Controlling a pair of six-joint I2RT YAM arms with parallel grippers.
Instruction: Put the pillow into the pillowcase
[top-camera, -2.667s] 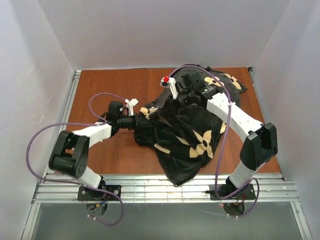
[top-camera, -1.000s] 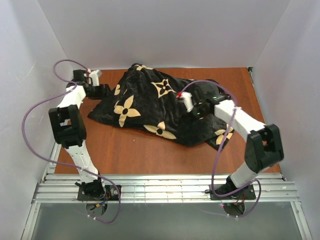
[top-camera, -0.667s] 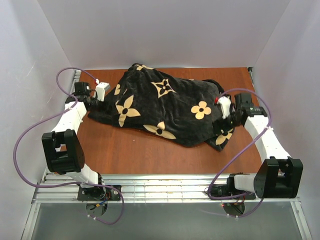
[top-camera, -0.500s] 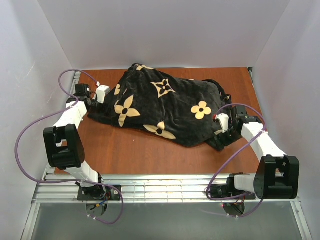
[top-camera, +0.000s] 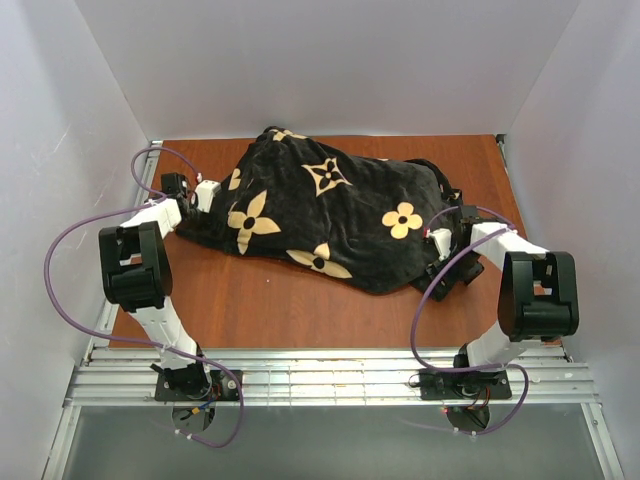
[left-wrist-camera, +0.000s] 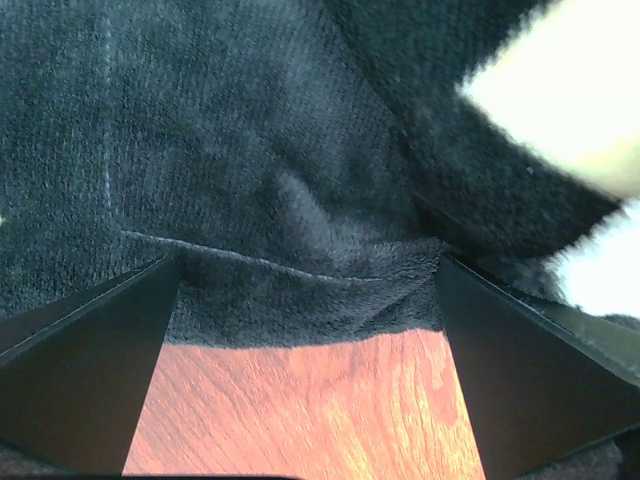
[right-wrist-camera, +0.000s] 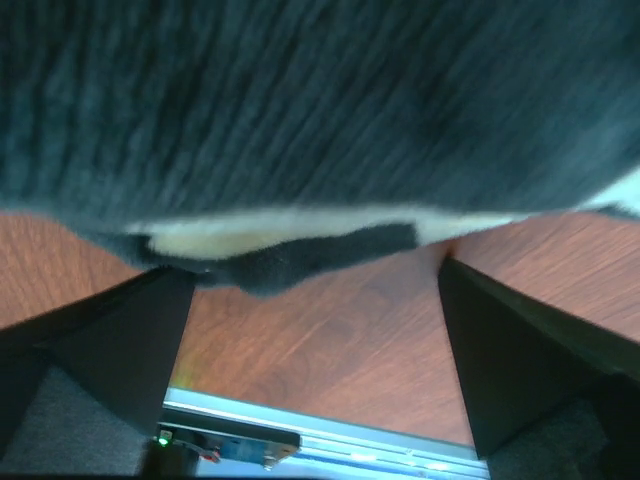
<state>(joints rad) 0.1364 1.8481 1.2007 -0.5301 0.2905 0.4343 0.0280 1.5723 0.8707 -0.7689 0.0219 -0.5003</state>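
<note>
Pillowcase edges: final tuck

Pillowcase (top-camera: 330, 215) mounded plump across centre of overhead frame on table (top-camera: 270, 300), flatter end trailing toward lower right. Pillow not seen directly; judged inside from the bulge. Pale strip (right-wrist-camera: 290, 228) under black hem in right wrist view: pillow or print, cannot tell. Left gripper (left-wrist-camera: 305, 335) at upper-left edge of the cloth, fingers spread wide, hem just ahead between them, nothing pinched. Right gripper (right-wrist-camera: 315, 345) at right edge, likewise spread, holding nothing. Step in hand, by judgement: drawing the cover fully over the filling. To do it well: slide one finger under hem along the wood, pinch a single layer only, pull outward and low, avoid dragging whole bundle.
</note>
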